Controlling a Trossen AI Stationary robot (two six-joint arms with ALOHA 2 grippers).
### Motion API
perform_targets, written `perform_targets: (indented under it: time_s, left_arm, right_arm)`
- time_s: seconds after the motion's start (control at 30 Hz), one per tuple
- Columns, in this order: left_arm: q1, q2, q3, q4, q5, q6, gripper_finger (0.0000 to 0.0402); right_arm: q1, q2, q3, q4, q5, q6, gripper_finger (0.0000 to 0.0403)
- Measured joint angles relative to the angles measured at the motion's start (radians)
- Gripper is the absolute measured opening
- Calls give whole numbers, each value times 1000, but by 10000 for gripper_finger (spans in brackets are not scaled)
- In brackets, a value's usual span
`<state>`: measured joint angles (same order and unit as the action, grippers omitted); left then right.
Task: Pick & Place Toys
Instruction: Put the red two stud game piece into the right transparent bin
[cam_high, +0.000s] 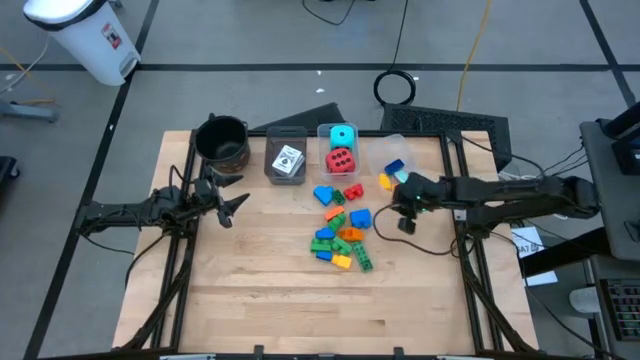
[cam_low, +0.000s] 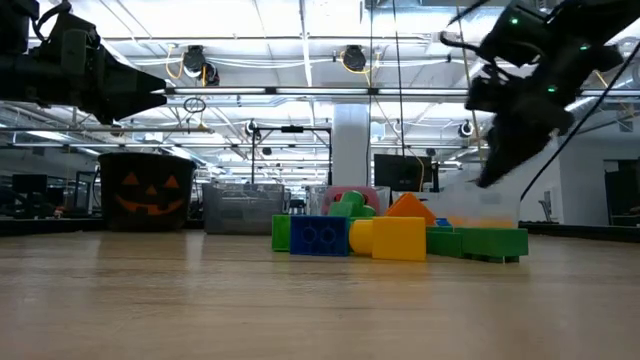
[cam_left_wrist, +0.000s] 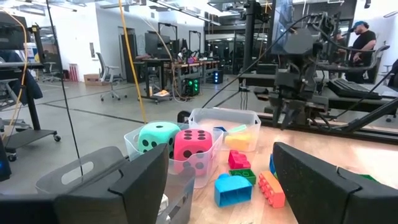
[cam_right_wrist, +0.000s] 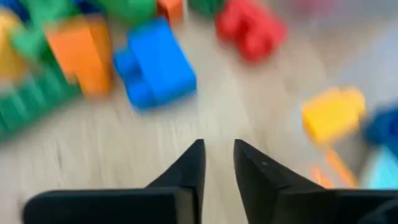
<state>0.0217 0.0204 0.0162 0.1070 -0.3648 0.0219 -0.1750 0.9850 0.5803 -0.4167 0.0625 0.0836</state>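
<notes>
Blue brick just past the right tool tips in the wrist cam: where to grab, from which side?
Take the blue brick across its two long flat sides, coming straight down from above. It lies flat on the bare wood with open table along the near side, but the orange brick crowds one end, so pinching end to end looks tight. The right tool is nearly closed and empty.

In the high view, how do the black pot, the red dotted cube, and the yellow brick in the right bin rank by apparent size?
1. Black pot
2. Red dotted cube
3. Yellow brick, smallest
</notes>
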Motion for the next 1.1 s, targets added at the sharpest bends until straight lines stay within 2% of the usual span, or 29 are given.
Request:
perform_targets:
  time_s: [0.07, 0.2, 0.37, 0.57, 0.9, 1.1]
  left_arm:
    - [0, 0, 0, 0, 0, 0, 292]
    - [0, 0, 0, 0, 0, 0, 292]
    - [0, 0, 0, 1, 0, 0, 292]
    - [0, 0, 0, 0, 0, 0, 292]
    - [0, 0, 0, 0, 0, 0, 292]
    - [0, 0, 0, 0, 0, 0, 292]
  right_arm:
    - [7, -18, -11, -33, 47, 2, 38]
    - [-4, -6, -68, 41, 94, -45, 4]
    - [-40, 59, -110, 163, 102, -121, 14]
    - [-92, 134, -114, 274, 202, -152, 1]
    - [-161, 310, -114, 625, 203, -200, 2]
    - [-157, 327, -114, 643, 198, -216, 1]
